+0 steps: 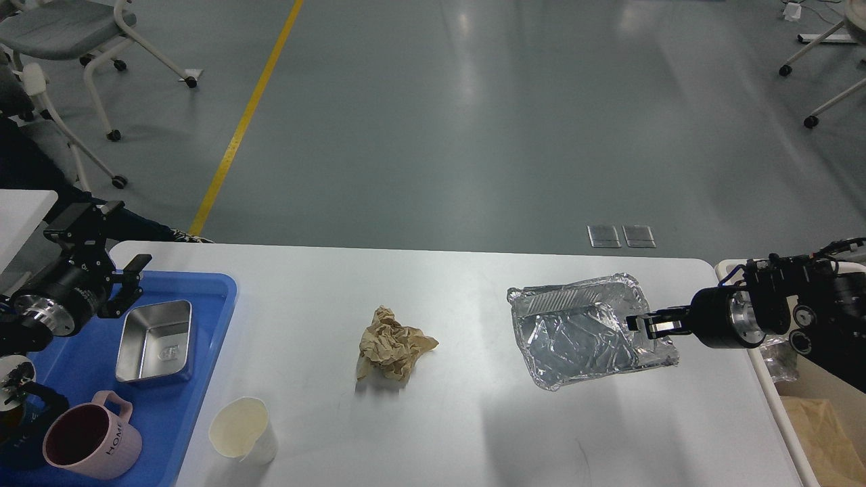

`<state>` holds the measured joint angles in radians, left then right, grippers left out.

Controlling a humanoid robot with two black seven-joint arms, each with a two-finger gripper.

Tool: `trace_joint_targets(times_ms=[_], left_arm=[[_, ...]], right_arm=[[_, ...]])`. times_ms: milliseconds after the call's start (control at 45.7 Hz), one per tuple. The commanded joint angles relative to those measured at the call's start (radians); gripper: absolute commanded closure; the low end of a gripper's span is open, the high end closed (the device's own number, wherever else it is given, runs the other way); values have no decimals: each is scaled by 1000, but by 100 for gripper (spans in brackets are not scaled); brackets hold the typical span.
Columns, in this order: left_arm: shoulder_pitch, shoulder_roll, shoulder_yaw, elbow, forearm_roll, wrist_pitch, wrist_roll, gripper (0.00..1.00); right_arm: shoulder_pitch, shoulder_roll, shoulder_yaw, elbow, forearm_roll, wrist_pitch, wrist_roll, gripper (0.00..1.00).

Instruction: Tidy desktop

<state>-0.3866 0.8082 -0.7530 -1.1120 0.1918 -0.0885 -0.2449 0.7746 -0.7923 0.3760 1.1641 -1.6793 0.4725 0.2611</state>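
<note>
A crumpled foil tray (582,331) hangs above the white desktop right of centre. My right gripper (643,323) reaches in from the right, shut on the foil tray's right rim. A crumpled ball of brown paper (394,350) lies near the middle, and a cream paper cup (242,430) stands near the front left. My left gripper (127,285) hovers open over the back left of the blue tray (210,297), holding nothing.
In the blue tray sit a steel box (154,340) and a pink mug (91,443). A beige bin (822,419) stands past the desktop's right edge, partly hidden by my right arm. Office chairs stand on the grey floor behind.
</note>
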Motion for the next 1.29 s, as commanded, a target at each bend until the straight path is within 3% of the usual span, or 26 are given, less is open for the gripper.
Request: trace_joint_targets(times_ms=[0, 547, 744, 1138, 1269], left_arm=[[0, 31, -2, -20, 0, 1, 1, 4], [28, 91, -29, -106, -3, -11, -4, 4], [103, 111, -108, -190, -6, -2, 1, 4], [187, 420, -89, -210, -2, -11, -1, 4], [187, 525, -28, -210, 2, -11, -1, 4]], right_arm=[[-1, 7, 0, -1, 0, 0, 0, 100], [0, 2, 0, -1, -3, 0, 0, 100], [0, 1, -15, -1, -5, 0, 0, 100], [3, -2, -29, -1, -5, 0, 0, 100], [3, -1, -31, -1, -5, 0, 0, 100]])
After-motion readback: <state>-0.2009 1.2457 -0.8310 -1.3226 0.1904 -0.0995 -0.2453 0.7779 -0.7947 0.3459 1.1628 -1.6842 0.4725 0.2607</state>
